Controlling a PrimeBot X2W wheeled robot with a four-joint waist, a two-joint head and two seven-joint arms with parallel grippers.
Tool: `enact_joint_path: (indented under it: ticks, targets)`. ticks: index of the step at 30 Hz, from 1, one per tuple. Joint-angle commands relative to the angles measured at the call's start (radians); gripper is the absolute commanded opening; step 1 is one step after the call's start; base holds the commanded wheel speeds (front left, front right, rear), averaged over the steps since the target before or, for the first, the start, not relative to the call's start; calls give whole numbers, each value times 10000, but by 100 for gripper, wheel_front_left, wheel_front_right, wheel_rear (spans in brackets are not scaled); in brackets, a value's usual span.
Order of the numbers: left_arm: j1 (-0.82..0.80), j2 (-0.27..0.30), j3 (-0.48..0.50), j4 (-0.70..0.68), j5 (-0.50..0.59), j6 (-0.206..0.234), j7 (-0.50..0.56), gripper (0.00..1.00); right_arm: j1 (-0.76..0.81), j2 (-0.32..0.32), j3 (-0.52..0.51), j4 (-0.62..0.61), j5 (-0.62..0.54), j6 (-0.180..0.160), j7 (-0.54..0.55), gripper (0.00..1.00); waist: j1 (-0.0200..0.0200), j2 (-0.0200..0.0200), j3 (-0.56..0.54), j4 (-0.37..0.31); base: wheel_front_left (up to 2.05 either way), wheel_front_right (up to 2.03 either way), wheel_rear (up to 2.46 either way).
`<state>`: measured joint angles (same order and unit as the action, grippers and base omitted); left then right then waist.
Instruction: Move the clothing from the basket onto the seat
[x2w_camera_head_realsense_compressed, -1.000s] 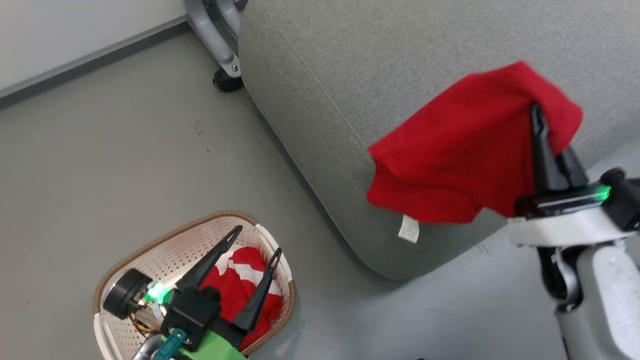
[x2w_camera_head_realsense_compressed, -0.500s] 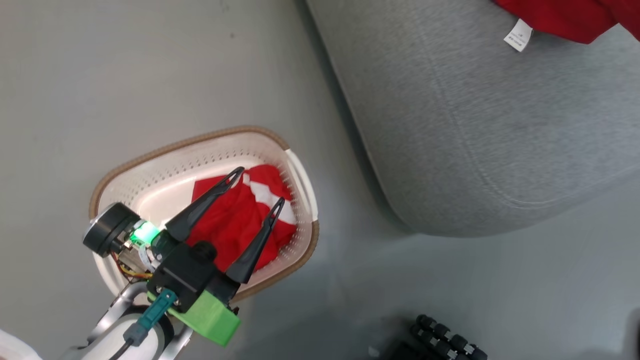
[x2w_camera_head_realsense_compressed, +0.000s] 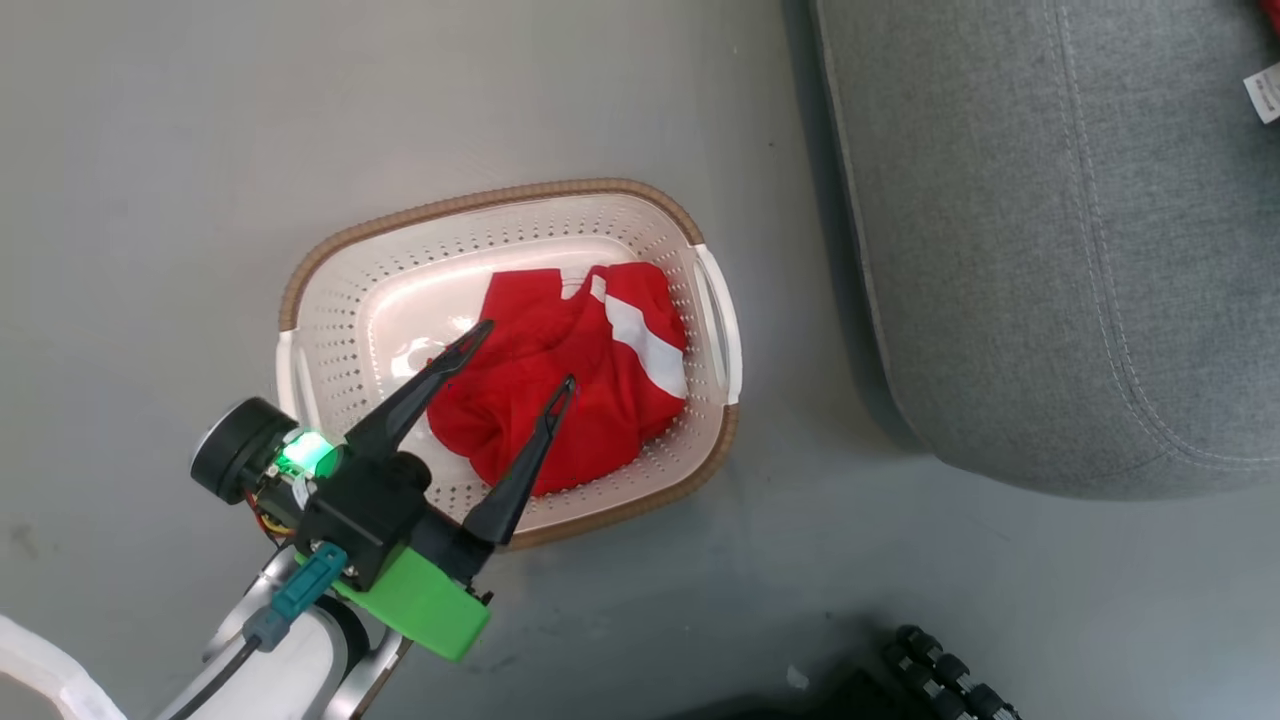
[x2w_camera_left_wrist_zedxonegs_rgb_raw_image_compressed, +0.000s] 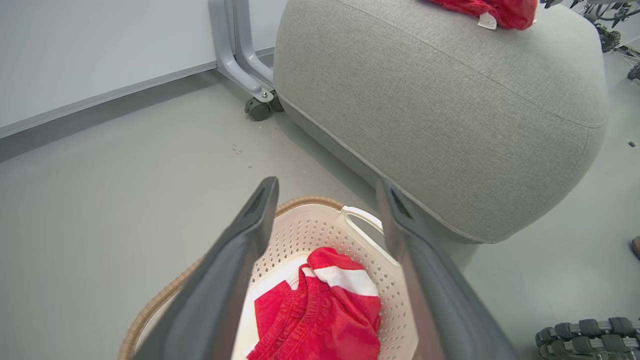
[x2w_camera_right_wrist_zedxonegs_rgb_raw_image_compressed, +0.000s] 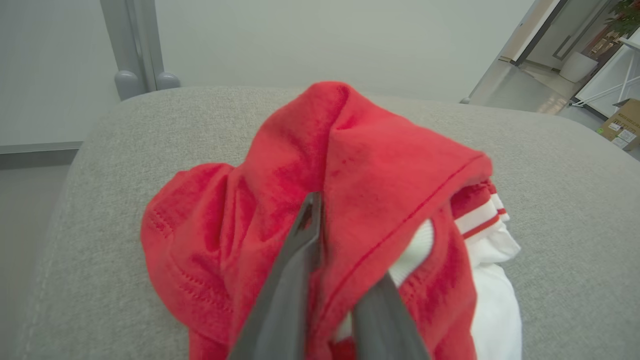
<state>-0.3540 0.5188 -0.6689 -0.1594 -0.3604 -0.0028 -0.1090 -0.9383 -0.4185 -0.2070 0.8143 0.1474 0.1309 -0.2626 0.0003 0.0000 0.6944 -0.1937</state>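
Note:
The cream perforated basket (x2w_camera_head_realsense_compressed: 480, 200) with a brown rim stands on the grey floor, left of the grey seat (x2w_camera_head_realsense_compressed: 1050, 250). Red clothing with a white stripe (x2w_camera_head_realsense_compressed: 580, 380) lies crumpled inside it. My left gripper (x2w_camera_head_realsense_compressed: 528, 352) hangs open just above that garment, touching nothing; the left wrist view shows its fingers (x2w_camera_left_wrist_zedxonegs_rgb_raw_image_compressed: 327, 184) spread over the basket (x2w_camera_left_wrist_zedxonegs_rgb_raw_image_compressed: 310, 202). On top of the seat (x2w_camera_right_wrist_zedxonegs_rgb_raw_image_compressed: 100, 175) rests another red and white garment (x2w_camera_right_wrist_zedxonegs_rgb_raw_image_compressed: 375, 165). My right gripper (x2w_camera_right_wrist_zedxonegs_rgb_raw_image_compressed: 340, 225) is opening on it, fabric draped over the fingers and one fingertip hidden. Its white tag (x2w_camera_head_realsense_compressed: 1262, 92) shows at the head view's right edge.
A grey metal frame on castors (x2w_camera_left_wrist_zedxonegs_rgb_raw_image_compressed: 259, 107) stands behind the seat, by the wall. A black ribbed part (x2w_camera_head_realsense_compressed: 950, 670) lies on the floor near the bottom edge, right of the basket. Open floor surrounds the basket on the left and front.
The head camera has swung down and left, so the basket sits mid-picture and the right arm has left that view. The red garment, held above the seat before, now rests on it.

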Motion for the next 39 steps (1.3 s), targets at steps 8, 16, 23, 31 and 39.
enact_joint_path:
  ticks: [8,16,23,31,39]
  targets:
    - [381,-534,-56,664,-354,183,-585,100,1870,406,-435,-1098,-1090,-4,-30,100,-3,0,-1626,168,0,0,0]
    - [1095,-1266,-2,1703,-899,506,-1168,100,4266,880,-40,-2389,-923,-6,-31,100,-3,0,-3387,622,0,0,0]
    - [1789,-1960,425,2624,-1301,772,-1508,100,5975,1593,733,-3269,-811,-6,-31,100,-3,0,-4703,1337,0,0,0]
    - [2861,-2685,2002,3046,-1045,927,-1551,100,7073,2633,2156,-3845,-516,-6,-33,100,-3,0,-6340,2030,0,0,0]
    - [3951,-3244,3890,2474,-272,623,-1554,100,8213,2944,3174,-5251,-183,-6,-31,100,-3,0,-7355,2397,0,0,0]
